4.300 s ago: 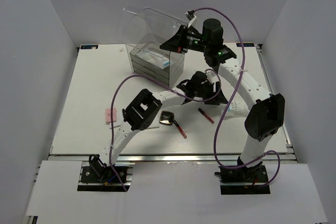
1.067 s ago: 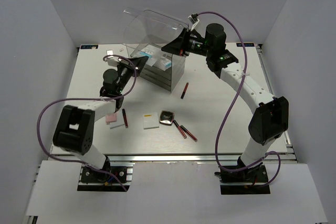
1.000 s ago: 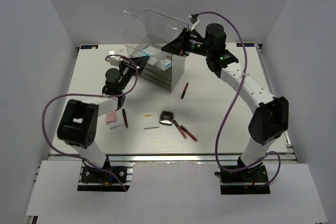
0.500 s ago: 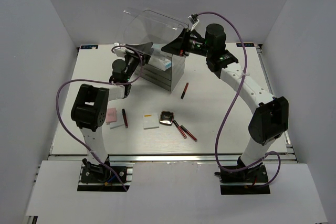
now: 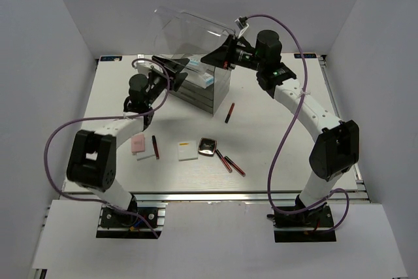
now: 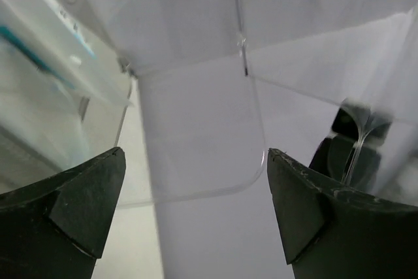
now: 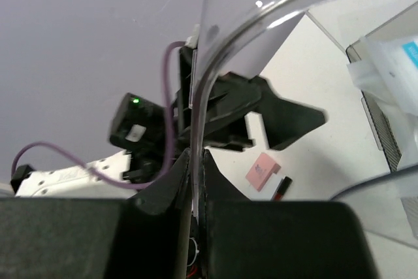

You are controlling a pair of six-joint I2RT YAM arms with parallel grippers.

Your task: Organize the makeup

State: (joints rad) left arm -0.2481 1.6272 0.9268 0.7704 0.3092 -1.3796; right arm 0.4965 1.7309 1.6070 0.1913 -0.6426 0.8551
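Four sticks (image 5: 229,112), one compact (image 5: 208,146), perhaps three pads (image 5: 187,151) lie loose.

The left arm (image 5: 116,192) and right arm (image 5: 305,104) consist of white links joined by black joint housings (image 5: 333,148). A purple cable (image 5: 261,15) runs externally along each arm. The left gripper (image 6: 194,153) carries black wedge-shaped fingers (image 6: 72,207). A green indicator (image 7: 136,101) is lit.

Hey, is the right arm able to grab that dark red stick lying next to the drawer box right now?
Probably not yet. The right pincer is shut on the clear lid, holding it raised over the box. The dark-red stick itself lies uncovered on the table.
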